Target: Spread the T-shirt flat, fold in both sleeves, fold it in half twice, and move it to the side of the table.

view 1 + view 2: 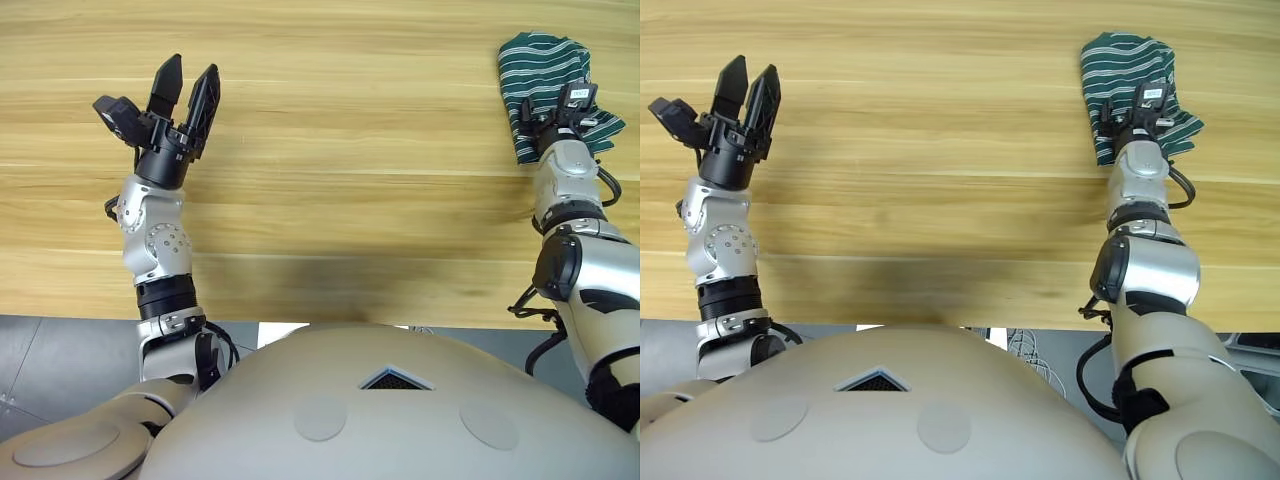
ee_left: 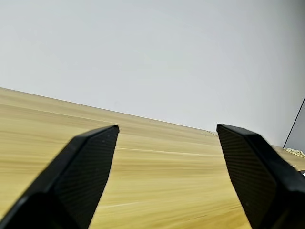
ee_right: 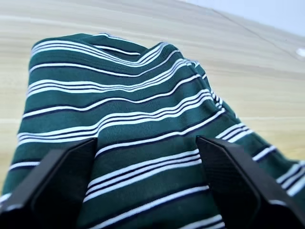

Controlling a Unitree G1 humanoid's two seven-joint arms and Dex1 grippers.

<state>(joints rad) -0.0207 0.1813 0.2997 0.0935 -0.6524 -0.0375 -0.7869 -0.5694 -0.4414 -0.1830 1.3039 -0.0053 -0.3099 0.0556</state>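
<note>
The green T-shirt (image 1: pixel 545 65) with white stripes lies as a small folded bundle at the right side of the wooden table (image 1: pixel 350 150). My right gripper (image 1: pixel 572 100) rests on its near part, open. In the right wrist view the two black fingers (image 3: pixel 62 186) stand wide apart with the striped cloth (image 3: pixel 124 109) between and beyond them. My left gripper (image 1: pixel 186 85) is held up over the left part of the table, open, with nothing between its fingers (image 2: pixel 81 176).
Bare wood stretches across the table between the two arms. The table's near edge (image 1: pixel 300 318) runs just in front of the robot, with grey floor below it. A pale wall stands behind the table's far edge (image 2: pixel 143 117).
</note>
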